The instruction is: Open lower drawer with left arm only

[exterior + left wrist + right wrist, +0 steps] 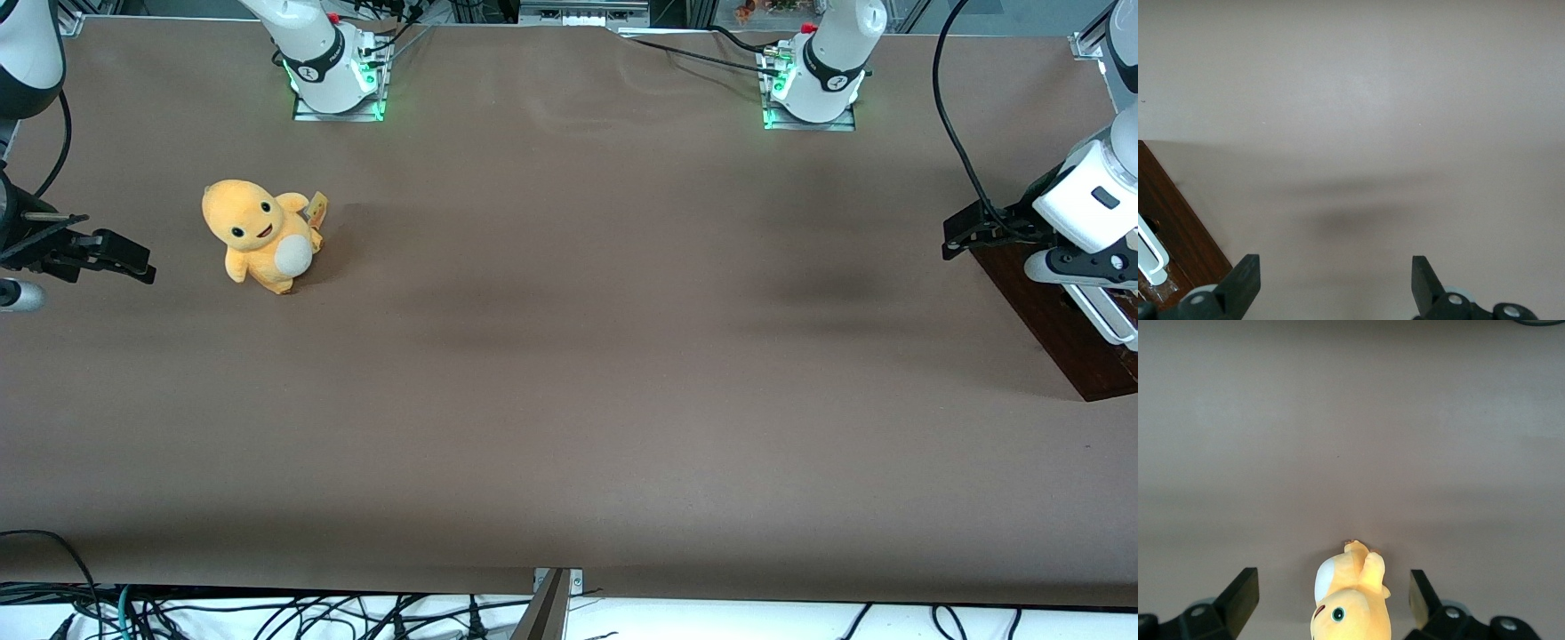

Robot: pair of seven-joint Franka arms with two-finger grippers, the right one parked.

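yellow plush toy (260, 233) | upright on brown table (569, 373) | toward parked arm's end

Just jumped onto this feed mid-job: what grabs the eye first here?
A bright yellow plush toy stands alone on the brown table, toward the parked arm's end. At the working arm's end, the left arm's black gripper hangs open above the table beside the dark brown wooden drawer front with its white bar handle.

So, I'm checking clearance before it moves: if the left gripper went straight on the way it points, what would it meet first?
Probably the bare brown table. The open left gripper points at it, with the dark drawer front and white handle off to its side, though depth is unclear.
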